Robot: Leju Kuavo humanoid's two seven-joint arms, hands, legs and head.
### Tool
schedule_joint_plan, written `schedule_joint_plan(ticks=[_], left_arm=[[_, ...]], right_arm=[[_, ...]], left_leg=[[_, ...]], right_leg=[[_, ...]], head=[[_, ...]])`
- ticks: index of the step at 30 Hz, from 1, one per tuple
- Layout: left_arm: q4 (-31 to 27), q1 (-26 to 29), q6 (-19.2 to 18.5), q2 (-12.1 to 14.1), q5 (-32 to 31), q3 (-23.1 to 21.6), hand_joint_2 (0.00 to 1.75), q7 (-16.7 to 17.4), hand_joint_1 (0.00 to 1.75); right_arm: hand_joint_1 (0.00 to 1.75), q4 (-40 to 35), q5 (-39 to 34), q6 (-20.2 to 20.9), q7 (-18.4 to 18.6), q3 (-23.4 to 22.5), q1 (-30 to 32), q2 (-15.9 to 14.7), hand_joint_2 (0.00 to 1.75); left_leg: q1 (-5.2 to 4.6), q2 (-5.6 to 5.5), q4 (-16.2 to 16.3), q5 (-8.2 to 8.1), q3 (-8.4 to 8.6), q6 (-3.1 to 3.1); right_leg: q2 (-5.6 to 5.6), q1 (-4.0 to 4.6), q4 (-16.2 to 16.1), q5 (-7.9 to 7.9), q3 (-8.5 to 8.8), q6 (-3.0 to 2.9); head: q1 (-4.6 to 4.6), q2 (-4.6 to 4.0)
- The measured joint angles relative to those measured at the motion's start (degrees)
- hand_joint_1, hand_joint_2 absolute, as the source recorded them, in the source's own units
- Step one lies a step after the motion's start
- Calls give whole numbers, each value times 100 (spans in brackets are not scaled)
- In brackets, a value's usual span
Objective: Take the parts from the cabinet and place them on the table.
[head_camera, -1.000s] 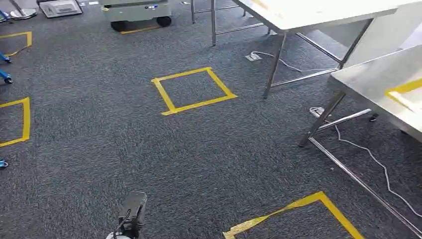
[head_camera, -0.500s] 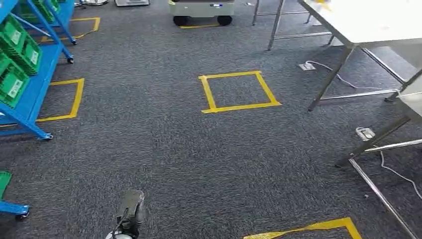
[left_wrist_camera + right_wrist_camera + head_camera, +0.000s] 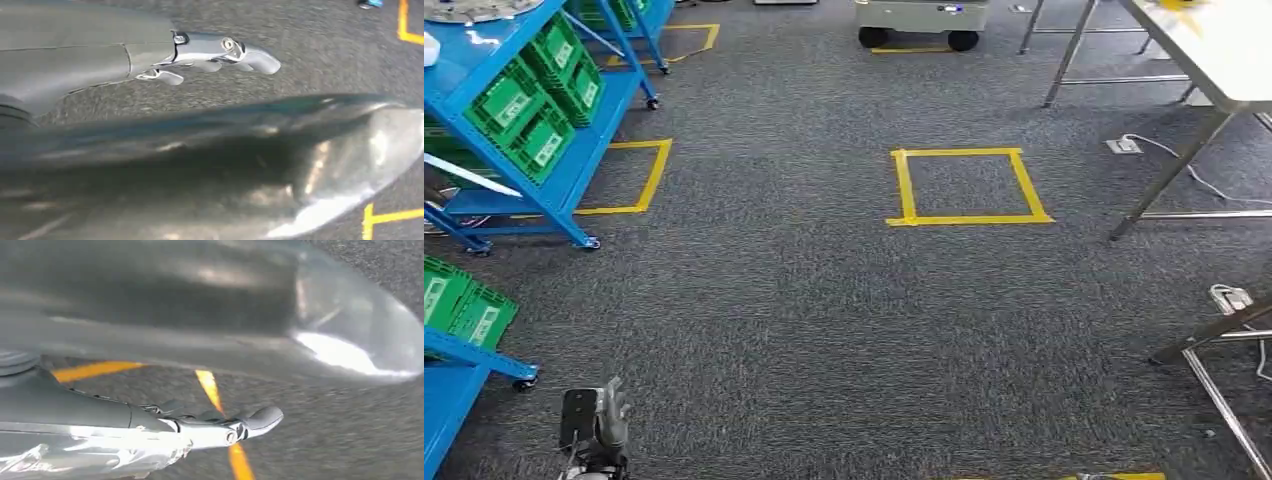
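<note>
Blue cabinet far left with green bins on its shelves, parts presumably inside, too small to make out. Table far right, well apart from the cabinet. Yellow tape square on grey carpet between them, wheeled cart at far edge. Left hand low near left, fingers extended, holding nothing. Right hand hangs over the floor, fingers straight, nothing held
</note>
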Motion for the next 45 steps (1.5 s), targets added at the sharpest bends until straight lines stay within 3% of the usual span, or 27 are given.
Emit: schedule_joint_plan(ticks=[1, 4, 5, 7, 10, 12, 14, 15, 16, 20, 22, 23, 25, 26, 27, 29, 30, 31, 32, 35, 36, 37, 38, 40, 41, 43, 45], left_arm=[[15, -35, -68, 11, 7, 74, 0, 0, 0], [120, -20, -162, 83, 20, 256, 0, 0, 0], [149, -19, -192, 103, 42, 308, 0, 0, 0], [199, -53, -253, 127, 55, 402, 0, 0, 0], [273, -97, -297, 162, 55, 500, 0, 4, 0], [345, -93, -319, 177, 55, 555, 0, 50, 0], [402, -95, -347, 186, 50, 625, 0, 81, 0], [422, -95, -341, 184, 44, 640, 0, 85, 0], [441, -110, -299, 186, 35, 658, 0, 77, 0], [553, -90, -242, 195, 2, 758, 0, 50, 0], [586, -97, -242, 195, -7, 771, 0, 44, 0], [590, -131, -242, 192, -7, 776, 0, 42, 0], [610, -154, -242, 190, -7, 787, 0, 39, 0], [623, -143, -242, 190, -7, 798, 0, 39, 0], [638, -129, -242, 194, -4, 824, 0, 37, 0], [651, -125, -242, 203, 9, 874, 0, 37, 0], [655, -128, -242, 208, 17, 896, 0, 35, 0], [656, -142, -242, 195, 31, 909, 0, 33, 0], [658, -162, -244, 192, 41, 918, 0, 28, 0], [686, -123, -247, 192, 44, 948, 0, 20, 0], [691, -117, -247, 192, 42, 961, 0, 20, 0], [691, -124, -247, 192, 46, 968, 0, 15, 0], [693, -140, -247, 190, 48, 977, 0, 13, 0], [693, -153, -249, 192, 48, 1007, 0, 11, 0], [695, -143, -249, 192, 48, 1012, 0, 11, 0], [699, -134, -253, 197, 48, 1020, 0, 11, 0], [699, -133, -262, 192, 39, 1020, 0, 7, 0]], right_arm=[[0, 44, 17, -22, -35, -22, -27, 0, 0], [0, 203, -3, -52, -59, -76, -152, 0, 0], [0, 244, -7, -48, -70, -89, -175, 0, 0], [0, 391, -5, -2, -118, -136, -242, -2, 0], [0, 575, -68, 77, -131, -223, -264, -2, 0], [0, 717, -204, 202, -61, -297, -343, -2, 0], [0, 850, -254, 298, -37, -389, -407, -2, 0], [0, 923, -271, 322, -35, -431, -429, -2, 0], [0, 1014, -296, 354, -37, -470, -447, -2, 0], [0, 1239, -206, 418, -179, -642, -537, -2, 0], [0, 1313, -125, 418, -240, -677, -564, -4, 0], [0, 1353, -112, 418, -240, -695, -565, -4, 0], [0, 1438, -79, 418, -256, -745, -568, -4, 0], [0, 1464, -33, 418, -271, -769, -569, -4, 0], [0, 1495, 10, 418, -286, -782, -574, -4, 0], [0, 1537, 41, 418, -301, -789, -590, -4, 0], [0, 1558, 41, 418, -301, -791, -598, -4, 0], [0, 1574, 37, 418, -301, -798, -602, -18, 0], [0, 1593, 28, 420, -304, -822, -609, -24, 0], [0, 1637, 28, 429, -326, -828, -649, -33, 0], [0, 1644, 35, 433, -339, -831, -650, -37, 0], [0, 1657, 39, 442, -350, -830, -654, -42, 0], [0, 1678, 43, 442, -354, -839, -655, -44, 0], [0, 1724, 43, 442, -354, -883, -655, -46, 0], [0, 1740, 43, 442, -354, -898, -655, -46, 0], [0, 1764, 43, 442, -354, -920, -658, -46, 0], [0, 1788, 52, 442, -360, -927, -675, -48, 0]], left_leg=[[7, -102, -36, 23, 0, 101], [-21, -285, -34, -2, -29, 200], [13, -354, -52, 34, -18, 257], [21, -468, -53, 46, -24, 324], [-3, -725, -51, 48, -34, 357], [-7, -913, -46, 48, -23, 356], [-2, -1089, -43, 49, 0, 352], [13, -1169, -43, 48, 3, 339], [-11, -1247, -21, 52, -29, 302], [50, -1504, -81, 142, -111, 139], [14, -901, 213, -125, -250, 122], [14, -746, 602, -351, -438, 91], [27, -633, 1485, -716, -853, 46], [39, -622, 1684, -735, -944, 27], [57, -615, 1602, -618, -886, 10], [82, -526, 783, -163, -443, -18], [85, -368, 282, 27, -146, -35], [44, 57, -72, -10, 44, -77], [59, -72, -91, 18, 47, 43], [20, -286, -88, -5, 29, 171], [59, -373, -105, 25, 47, 224], [64, -432, -104, 28, 48, 253], [64, -501, -104, 35, 42, 288], [54, -663, -103, 33, 25, 324], [46, -748, -103, 34, 26, 324], [42, -942, -100, 35, 39, 322], [49, -1128, -98, 39, 63, 312]], right_leg=[[-70, 48, 22, -45, -57, 29], [-228, 51, -31, -57, 80, 68], [-180, 25, -10, -89, 55, 117], [344, 9, 535, -435, -184, 154], [493, 11, 1869, -921, -867, 141], [514, 14, 1642, -612, -852, 102], [656, 8, 655, -48, -431, 51], [945, -12, 166, 97, -225, 40], [1123, -43, 63, 37, -179, 57], [845, -1, 22, 105, -127, -26], [680, -18, -48, 148, -107, -99], [586, -8, -48, 148, -114, -107], [381, -3, -48, 136, -119, -122], [294, -5, -47, 134, -120, -123], [215, -8, -47, 129, -117, -118], [57, -18, -46, 111, -103, -92], [-11, -24, -43, 94, -80, -64], [-66, 45, -29, 64, -57, -14], [-111, 61, -10, 30, -79, 16], [-313, 44, -61, 6, 47, 85], [-241, 11, -24, -47, 4, 142], [114, -1, 178, -200, -46, 167], [329, -13, 570, -425, -216, 171], [482, -14, 1597, -859, -711, 177], [495, -12, 1905, -926, -884, 171], [506, -13, 1620, -608, -803, 134], [662, -18, 591, -47, -337, 82]], head=[[-15, 2], [50, 0], [44, 0], [90, 0], [92, 0], [92, 0], [92, 0], [90, 0], [83, 0], [81, 0], [29, 0], [20, 0], [22, 0], [18, 0], [20, 0], [20, 0], [18, 0], [-4, 0], [-26, 0], [50, 0], [48, 2], [81, 0], [101, 0], [118, 0], [118, 0], [116, 0], [120, 0]])
